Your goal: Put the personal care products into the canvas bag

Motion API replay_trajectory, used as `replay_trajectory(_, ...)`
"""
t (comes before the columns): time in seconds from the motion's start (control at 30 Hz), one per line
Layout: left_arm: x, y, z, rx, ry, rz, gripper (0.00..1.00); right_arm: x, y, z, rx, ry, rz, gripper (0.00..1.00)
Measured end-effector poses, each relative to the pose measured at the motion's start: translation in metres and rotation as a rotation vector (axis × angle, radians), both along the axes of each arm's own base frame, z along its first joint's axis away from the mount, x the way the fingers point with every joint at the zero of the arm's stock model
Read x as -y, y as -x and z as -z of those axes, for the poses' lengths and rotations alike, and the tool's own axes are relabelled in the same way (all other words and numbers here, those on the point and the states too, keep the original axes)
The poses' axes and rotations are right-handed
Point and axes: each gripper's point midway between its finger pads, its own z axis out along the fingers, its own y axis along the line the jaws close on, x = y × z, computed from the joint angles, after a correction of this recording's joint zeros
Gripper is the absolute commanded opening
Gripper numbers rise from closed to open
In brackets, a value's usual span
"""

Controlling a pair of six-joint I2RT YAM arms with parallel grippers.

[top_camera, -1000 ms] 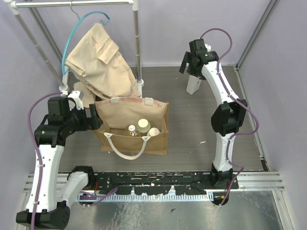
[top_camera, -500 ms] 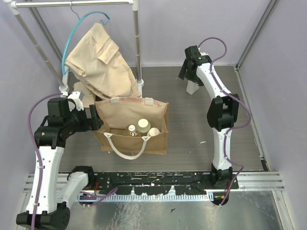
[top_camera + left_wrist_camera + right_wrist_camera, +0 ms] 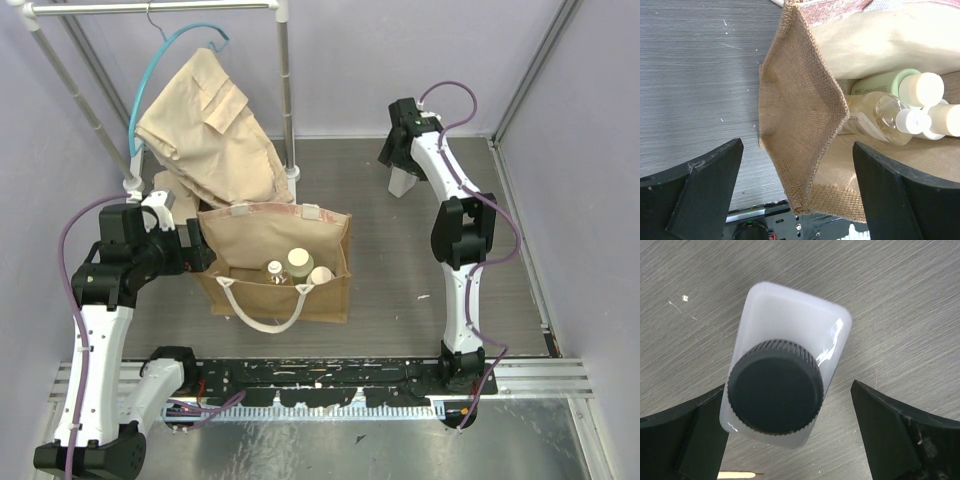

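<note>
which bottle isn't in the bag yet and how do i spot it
At the back right of the grey table, away from the canvas bag, look under the right gripper. The white bottle stands there alone: flat-sided with a black ribbed cap, unlike the three pale-capped bottles in the bag.

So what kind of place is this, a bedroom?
Probably a robot test booth, not a home: two arms bolted to a metal rail, bare lilac walls, and a clothes rack staged behind a canvas bag.
</note>
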Motion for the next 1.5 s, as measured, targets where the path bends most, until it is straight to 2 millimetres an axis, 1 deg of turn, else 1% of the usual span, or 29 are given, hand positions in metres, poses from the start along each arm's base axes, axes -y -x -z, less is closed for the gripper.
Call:
replay_trajectory(0.1,0.000,0.000,0.000,0.000,0.001,0.001,0.98,0.001,-0.003,0.000,0.008,0.004,0.005,0.97)
replay_trajectory(0.17,0.000,0.000,0.000,-0.001,0.002,0.002,0.98,0.003,-0.004,0.000,0.010,0.010,0.009,0.93)
replay_trajectory(0.2,0.000,0.000,0.000,-0.001,0.002,0.002,0.98,0.004,-0.004,0.001,0.008,0.012,0.011,0.88)
replay_trajectory(0.27,0.001,0.000,0.001,-0.005,0.002,0.004,0.98,0.005,-0.005,0.003,0.008,0.017,0.014,0.75)
replay_trajectory(0.4,0.001,-0.001,0.002,-0.010,0.002,0.005,0.98,0.003,-0.007,0.003,0.013,0.018,0.006,0.38)
replay_trajectory(0.57,0.001,-0.001,0.002,-0.011,0.001,0.005,0.98,0.004,-0.006,0.003,0.008,0.025,-0.005,0.07)
replay_trajectory(0.6,0.001,-0.001,0.002,-0.012,0.002,0.005,0.98,0.004,-0.006,0.003,0.007,0.026,-0.008,0.02)
replay_trajectory(0.63,0.001,-0.001,0.002,-0.012,0.002,0.005,0.98,0.004,-0.006,0.003,0.006,0.027,-0.011,0.01)
replay_trajectory(0.83,0.001,-0.002,0.004,-0.022,0.003,0.003,0.98,0.003,-0.006,0.003,-0.001,0.041,-0.042,0.01)
replay_trajectory(0.9,0.001,-0.002,0.004,-0.023,0.003,0.003,0.98,0.000,-0.004,0.003,0.001,0.048,-0.061,0.01)
replay_trajectory(1.0,0.001,-0.003,0.004,-0.023,0.003,0.003,0.98,-0.003,0.005,0.002,-0.010,0.065,-0.096,0.01)
replay_trajectory(1.1,0.001,-0.003,0.004,-0.023,0.003,0.003,0.98,-0.016,0.021,0.000,-0.047,0.100,-0.163,0.01)
replay_trajectory(1.2,0.001,-0.004,0.004,-0.021,0.003,0.002,0.98,-0.040,0.039,-0.003,-0.088,0.142,-0.252,0.01)
replay_trajectory(1.3,0.001,-0.004,0.004,-0.020,0.002,-0.003,0.98,-0.078,0.058,-0.015,-0.094,0.166,-0.371,0.01)
replay_trajectory(1.4,0.000,-0.004,0.004,-0.020,0.002,-0.008,0.98,-0.116,0.079,-0.040,-0.056,0.172,-0.481,0.01)
replay_trajectory(1.43,0.000,-0.004,0.004,-0.021,0.003,-0.009,0.98,-0.125,0.085,-0.049,-0.042,0.170,-0.508,0.01)
replay_trajectory(1.5,0.000,-0.004,0.004,-0.021,0.003,-0.009,0.98,-0.148,0.101,-0.075,0.001,0.167,-0.576,0.01)
